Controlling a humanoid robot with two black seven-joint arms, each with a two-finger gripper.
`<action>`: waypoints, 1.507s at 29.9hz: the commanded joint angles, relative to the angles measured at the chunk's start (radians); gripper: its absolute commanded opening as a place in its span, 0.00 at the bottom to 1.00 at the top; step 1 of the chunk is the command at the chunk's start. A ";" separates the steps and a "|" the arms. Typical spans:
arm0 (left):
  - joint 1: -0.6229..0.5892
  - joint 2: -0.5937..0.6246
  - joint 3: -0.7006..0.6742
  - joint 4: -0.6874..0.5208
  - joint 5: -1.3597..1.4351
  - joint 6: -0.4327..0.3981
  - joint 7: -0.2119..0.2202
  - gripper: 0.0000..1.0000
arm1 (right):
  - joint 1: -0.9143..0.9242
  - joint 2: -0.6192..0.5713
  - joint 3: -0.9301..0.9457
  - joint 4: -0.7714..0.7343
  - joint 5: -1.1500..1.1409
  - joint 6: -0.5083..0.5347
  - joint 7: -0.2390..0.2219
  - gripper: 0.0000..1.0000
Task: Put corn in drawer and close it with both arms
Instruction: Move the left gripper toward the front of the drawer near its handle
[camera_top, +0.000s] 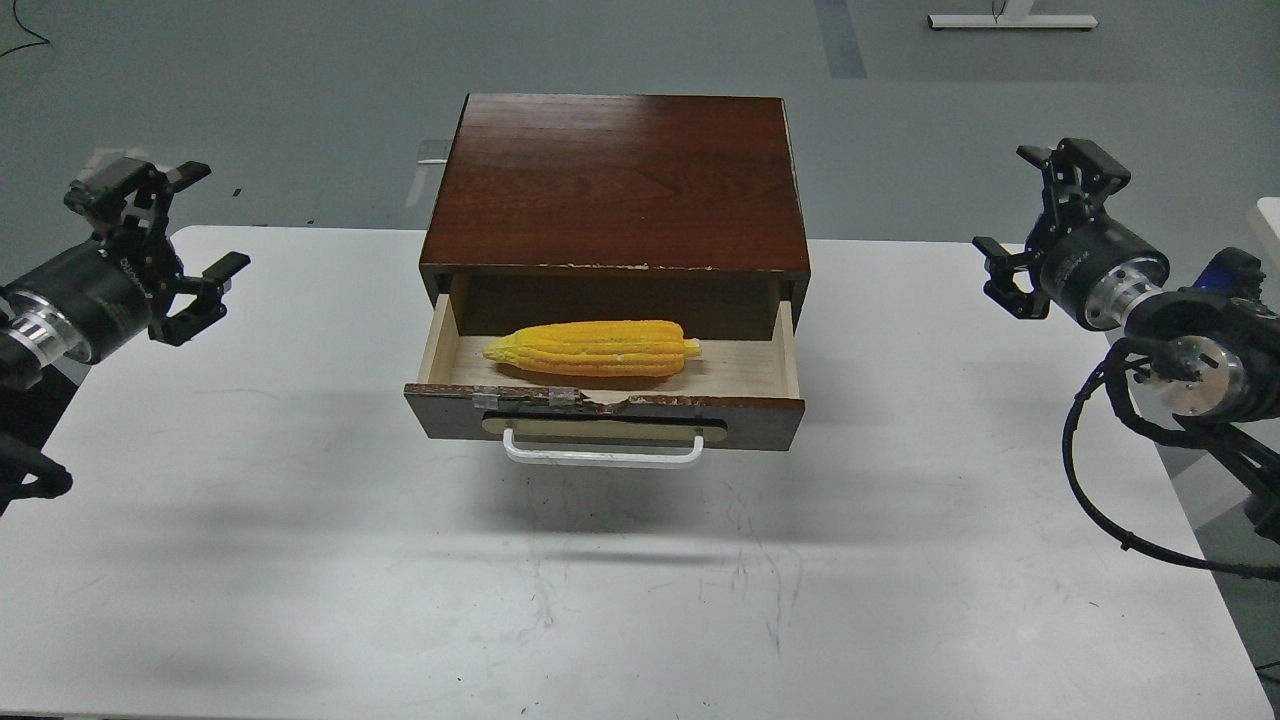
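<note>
Head view shows you the corn (593, 348) lying lengthwise on the pale floor of the pulled-out drawer (604, 415), narrow tip pointing left. Your left gripper (190, 240) hangs well left of the cabinet (617, 180), fingers spread wide and empty. Your right gripper (1035, 225) hangs well to the right, likewise spread and empty.

Both arms were black, each ending in a two-finger claw of open, angular black struts: the left gripper (190, 225) and the right gripper (1045, 215). Behind each claw sat a thick black cylinder, the left one bearing small pale lettering too fine to read, then a bright silver joint ring. Further behind the right claw, black cables looped beneath a round silver joint face and a glimpse of blue.
</note>
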 joint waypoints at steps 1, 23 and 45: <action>-0.006 0.156 -0.013 -0.181 0.278 0.104 -0.065 0.98 | -0.008 0.000 -0.001 -0.020 -0.001 0.000 0.002 0.98; -0.001 0.454 0.050 -0.719 0.555 -0.133 -0.065 0.00 | -0.073 -0.009 -0.018 -0.138 -0.004 0.003 0.011 0.98; 0.012 0.028 0.191 -0.753 0.902 -0.133 -0.065 0.00 | 0.036 0.061 -0.060 -0.195 -0.018 0.005 0.022 0.97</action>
